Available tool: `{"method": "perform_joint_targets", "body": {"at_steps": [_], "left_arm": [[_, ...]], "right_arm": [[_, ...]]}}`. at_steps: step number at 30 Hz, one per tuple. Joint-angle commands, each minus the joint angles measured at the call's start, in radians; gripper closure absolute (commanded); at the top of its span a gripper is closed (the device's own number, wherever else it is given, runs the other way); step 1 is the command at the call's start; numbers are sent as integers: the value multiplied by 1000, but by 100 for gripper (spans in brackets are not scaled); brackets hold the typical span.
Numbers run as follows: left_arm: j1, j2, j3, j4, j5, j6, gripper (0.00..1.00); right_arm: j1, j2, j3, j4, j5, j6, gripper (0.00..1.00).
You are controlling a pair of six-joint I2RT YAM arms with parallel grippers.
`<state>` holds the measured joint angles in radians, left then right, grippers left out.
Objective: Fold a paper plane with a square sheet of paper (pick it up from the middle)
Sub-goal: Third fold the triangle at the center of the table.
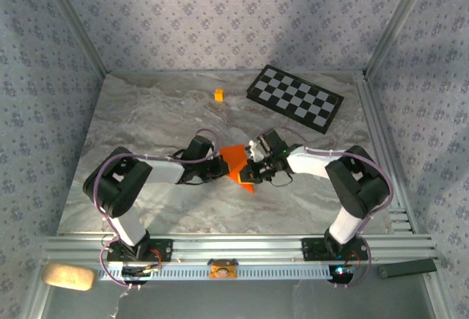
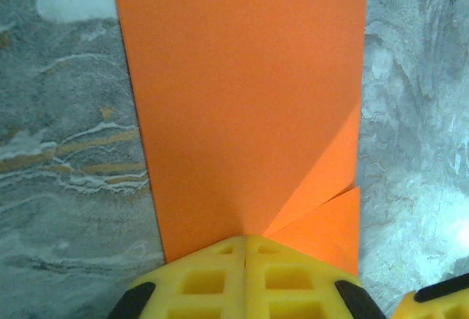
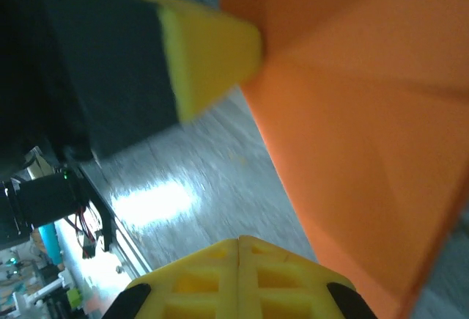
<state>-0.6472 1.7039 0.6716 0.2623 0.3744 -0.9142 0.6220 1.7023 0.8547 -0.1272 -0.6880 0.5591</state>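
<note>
Orange sheet of paper (image 1: 236, 159), creased, mid worktop (image 1: 146, 114), pinched in clenched left gripper (image 2: 245, 240); right gripper (image 3: 239, 240) clamped shut just beside it.

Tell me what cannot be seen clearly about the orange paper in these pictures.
Top external: the fold lines on the square sheet of paper are too small to read.
Left wrist: the sheet's far end is cut by the top edge; the left gripper hides its near edge.
Right wrist: blurred; whether the right gripper touches the sheet is unclear.
</note>
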Motion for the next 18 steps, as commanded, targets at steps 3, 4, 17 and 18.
{"method": "perform_joint_targets", "body": {"at_steps": [3, 4, 17, 18], "left_arm": [[8, 40, -2, -105, -35, 30, 97], [10, 42, -1, -108, -35, 32, 97], [18, 43, 11, -113, -18, 49, 97], [17, 44, 14, -116, -12, 56, 97]], "right_arm": [[5, 91, 54, -77, 48, -33, 96], [4, 93, 42, -75, 48, -35, 96], [-52, -141, -261, -15, 44, -11, 96], [-58, -161, -263, -17, 43, -7, 96]]}}
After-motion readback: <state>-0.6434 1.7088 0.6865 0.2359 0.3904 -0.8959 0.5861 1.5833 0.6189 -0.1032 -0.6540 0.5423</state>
